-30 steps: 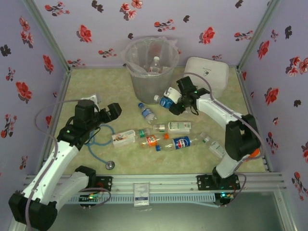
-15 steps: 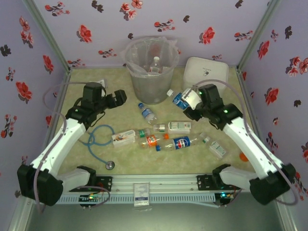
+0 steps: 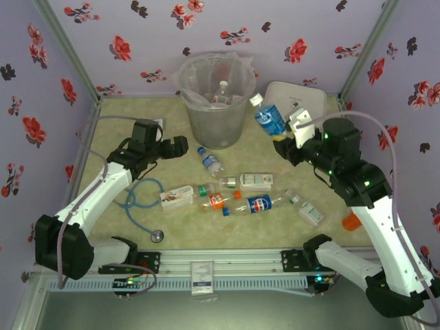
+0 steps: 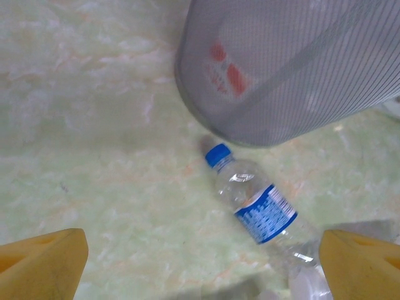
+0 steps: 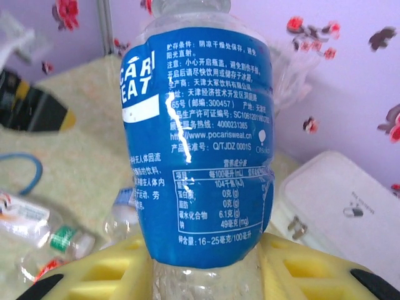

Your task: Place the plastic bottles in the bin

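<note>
My right gripper [image 3: 283, 136] is shut on a clear bottle with a big blue label [image 3: 268, 118] [image 5: 200, 144], held in the air just right of the bin [image 3: 214, 103], white cap up and toward the bin. The yellow fingers [image 5: 125, 269] clamp its lower end. One bottle [image 3: 220, 94] lies inside the bin. My left gripper [image 3: 180, 145] stands open left of a small blue-capped bottle [image 3: 210, 161] [image 4: 256, 203] that lies on the table below the bin wall [image 4: 294, 69]. Several more bottles [image 3: 258, 204] lie in a row mid-table.
A white latched case [image 3: 297, 103] sits at the back right, behind the right gripper. A blue-tubed stethoscope [image 3: 156, 236] lies at the left under my left arm. An orange object [image 3: 350, 221] rests at the right. Flowered walls close in three sides.
My right arm has lifted the blue-label bottle up and right, from the table beside the bin into the air. My left gripper has moved toward the small blue-capped bottle.
</note>
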